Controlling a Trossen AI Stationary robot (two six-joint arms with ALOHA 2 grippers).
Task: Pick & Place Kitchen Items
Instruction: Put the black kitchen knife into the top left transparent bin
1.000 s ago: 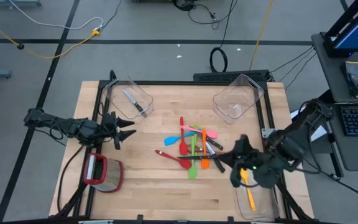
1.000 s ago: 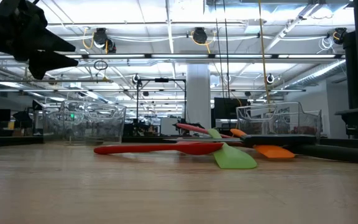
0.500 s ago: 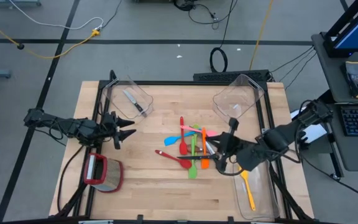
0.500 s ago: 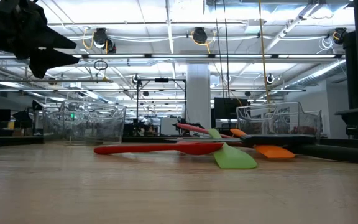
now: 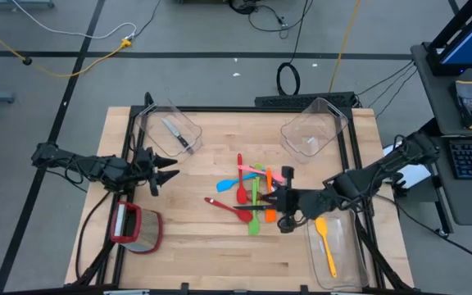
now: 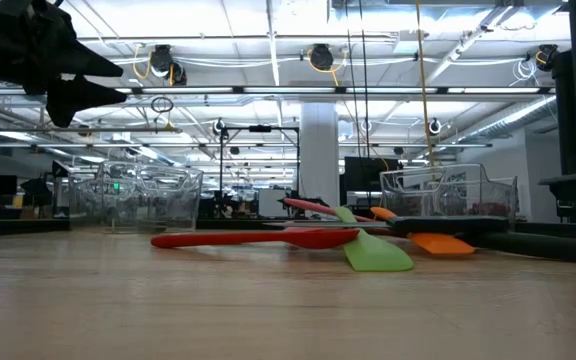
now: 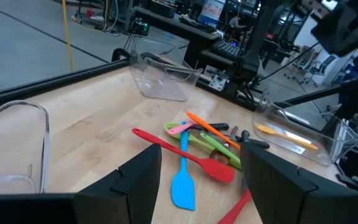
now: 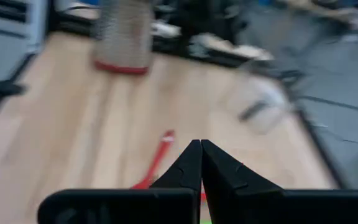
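Note:
A pile of small utensils (image 5: 254, 195) lies on the middle of the table: red, blue, green, orange and pink ones and black-handled knives. It also shows in the left wrist view (image 7: 197, 152) and the low view (image 6: 298, 238). A yellow spatula (image 5: 326, 246) lies in the near right clear bin (image 5: 344, 264). A knife (image 5: 176, 133) lies in the far left bin (image 5: 188, 121). My right gripper (image 5: 277, 200) hangs shut and empty by the pile's right side, its fingertips together in the right wrist view (image 8: 201, 145). My left gripper (image 5: 168, 170) waits open and empty left of the pile.
A red-rimmed metal grater (image 5: 138, 228) lies near the front left corner. An empty clear bin (image 5: 314, 129) stands at the far right. Bare wood lies in front of the pile and between the pile and the left gripper.
My right gripper has moved from above the near right bin toward the table's left edge and a little toward the far edge, up to the pile's right side. The yellow spatula stays in that bin.

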